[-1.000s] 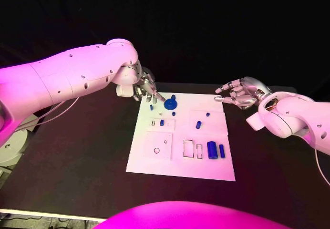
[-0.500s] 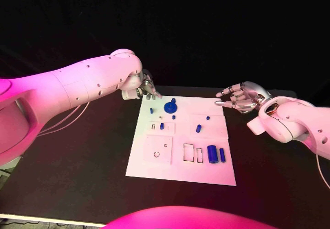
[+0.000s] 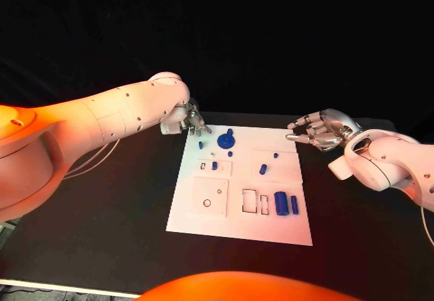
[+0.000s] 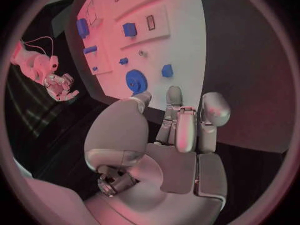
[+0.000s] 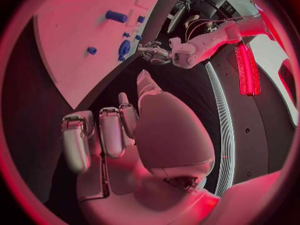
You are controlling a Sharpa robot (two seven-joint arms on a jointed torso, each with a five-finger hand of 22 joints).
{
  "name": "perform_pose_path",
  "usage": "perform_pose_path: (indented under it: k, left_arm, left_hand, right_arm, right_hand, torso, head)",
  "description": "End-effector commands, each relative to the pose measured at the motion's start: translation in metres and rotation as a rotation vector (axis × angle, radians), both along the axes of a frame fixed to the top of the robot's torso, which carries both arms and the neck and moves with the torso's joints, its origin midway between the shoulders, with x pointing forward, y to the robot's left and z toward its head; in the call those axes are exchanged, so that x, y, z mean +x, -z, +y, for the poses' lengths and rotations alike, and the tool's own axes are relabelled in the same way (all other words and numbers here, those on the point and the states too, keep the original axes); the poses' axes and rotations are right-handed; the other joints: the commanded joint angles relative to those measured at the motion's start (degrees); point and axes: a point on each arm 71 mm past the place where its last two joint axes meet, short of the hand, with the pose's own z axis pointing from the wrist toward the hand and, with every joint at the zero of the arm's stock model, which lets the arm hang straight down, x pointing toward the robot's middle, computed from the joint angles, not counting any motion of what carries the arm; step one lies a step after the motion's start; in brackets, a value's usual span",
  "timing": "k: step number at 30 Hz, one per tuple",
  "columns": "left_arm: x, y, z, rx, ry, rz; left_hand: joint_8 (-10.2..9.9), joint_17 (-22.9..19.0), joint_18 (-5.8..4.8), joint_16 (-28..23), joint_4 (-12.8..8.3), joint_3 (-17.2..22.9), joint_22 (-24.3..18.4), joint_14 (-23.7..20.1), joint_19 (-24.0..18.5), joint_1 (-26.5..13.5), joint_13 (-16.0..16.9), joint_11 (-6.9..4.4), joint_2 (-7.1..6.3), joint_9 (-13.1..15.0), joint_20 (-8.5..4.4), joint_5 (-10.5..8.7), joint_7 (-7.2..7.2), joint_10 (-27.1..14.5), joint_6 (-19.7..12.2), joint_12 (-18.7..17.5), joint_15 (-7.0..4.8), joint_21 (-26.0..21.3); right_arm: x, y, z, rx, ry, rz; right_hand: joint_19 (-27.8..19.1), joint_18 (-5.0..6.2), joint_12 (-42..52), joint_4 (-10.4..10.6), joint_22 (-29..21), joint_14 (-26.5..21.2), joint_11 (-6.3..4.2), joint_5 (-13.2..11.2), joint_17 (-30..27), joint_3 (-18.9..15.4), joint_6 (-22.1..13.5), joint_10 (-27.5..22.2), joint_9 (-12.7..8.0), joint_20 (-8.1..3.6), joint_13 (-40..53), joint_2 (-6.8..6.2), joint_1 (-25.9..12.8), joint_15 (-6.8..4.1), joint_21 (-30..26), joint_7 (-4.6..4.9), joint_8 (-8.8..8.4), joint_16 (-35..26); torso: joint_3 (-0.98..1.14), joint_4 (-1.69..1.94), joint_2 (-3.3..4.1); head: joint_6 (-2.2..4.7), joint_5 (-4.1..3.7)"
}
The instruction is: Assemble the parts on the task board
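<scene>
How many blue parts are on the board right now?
8: a disc and three small pieces at the far end, two mid-board, two side by side nearer. Others may be hidden.

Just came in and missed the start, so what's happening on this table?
A two-armed robot is set to assemble small blue parts on the white task board. Neither hand holds anything now. The left hand hovers at the board's far left corner, near the round blue part. The right hand hangs off the far right corner, fingers curled. Two longer blue parts lie side by side nearer the robot.
</scene>
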Motion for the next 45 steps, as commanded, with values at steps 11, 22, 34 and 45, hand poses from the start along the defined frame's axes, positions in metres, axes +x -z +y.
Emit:
perform_pose_path:
  k: [11,22,34,45]
  left_arm:
    - [-0.007,0.007,0.002,0.045,0.043,0.111]
    - [-0.009,0.013,0.005,0.042,0.039,0.147]
    - [-0.012,0.022,0.003,0.001,0.038,0.176]
    - [-0.010,0.021,0.003,-0.036,0.006,0.131]
  left_hand:
    - [1.3,5.5,-0.58,0.4,-0.3,1.4,0.7,2.6,0.4,-1.3,-0.1,-0.19,-0.71,0.6,-0.18,-0.07,-0.36,0.4,0.7,0.4,-0.57,0.6]
    - [1.6,5.5,-0.57,0.4,-0.3,2.0,0.6,2.6,0.3,-1.1,-0.1,-0.26,-0.69,0.7,-0.23,-0.07,-0.44,0.3,0.8,0.4,-0.63,0.6]
    - [1.9,5.5,-0.57,0.5,-0.4,2.9,0.7,2.6,0.3,-0.7,-0.1,-0.36,-0.62,0.8,-0.30,-0.06,-0.55,0.3,1.0,0.3,-0.71,0.6]
    - [2.9,5.6,-0.65,0.6,-0.8,6.4,1.2,2.7,0.4,1.2,-0.2,-0.74,0.30,1.2,-0.58,-0.06,-0.97,0.6,1.5,0.4,-1.02,0.9]
  right_arm:
    - [0.000,-0.001,0.001,0.000,-0.014,-0.011]
    - [0.000,-0.001,0.001,-0.001,-0.013,-0.011]
    - [0.000,0.000,0.001,-0.001,-0.014,-0.010]
    - [0.000,0.000,0.001,-0.002,-0.014,-0.009]
  right_hand:
    - [5.9,-0.39,-0.3,-0.1,15.1,0.2,0.07,0.0,0.1,-0.4,-0.6,-0.3,0.1,0.30,2.1,0.21,0.2,0.38,0.3,-0.06,0.36,-0.2]
    - [5.9,-0.39,-0.3,-0.1,15.1,0.2,0.07,0.0,0.1,-0.4,-0.6,-0.3,0.1,0.30,2.1,0.21,0.2,0.38,0.3,-0.06,0.36,-0.2]
    - [5.9,-0.39,-0.3,-0.1,15.1,0.2,0.07,0.0,0.1,-0.4,-0.6,-0.3,0.1,0.30,2.1,0.21,0.2,0.38,0.3,-0.06,0.36,-0.2]
    - [5.9,-0.39,-0.2,-0.1,15.1,0.2,0.06,0.0,0.1,-0.5,-0.6,-0.2,0.1,0.29,2.2,0.32,0.3,0.37,0.3,-0.07,0.47,-0.2]
  torso:
    - [0.03,0.02,-0.10]
    - [-0.03,-0.03,-0.06]
    - [-0.02,0.01,-0.04]
    - [0.00,-0.03,-0.06]
  head:
    - [-0.07,0.15]
    - [0.00,0.18]
    - [-0.24,0.18]
    - [-0.39,0.08]
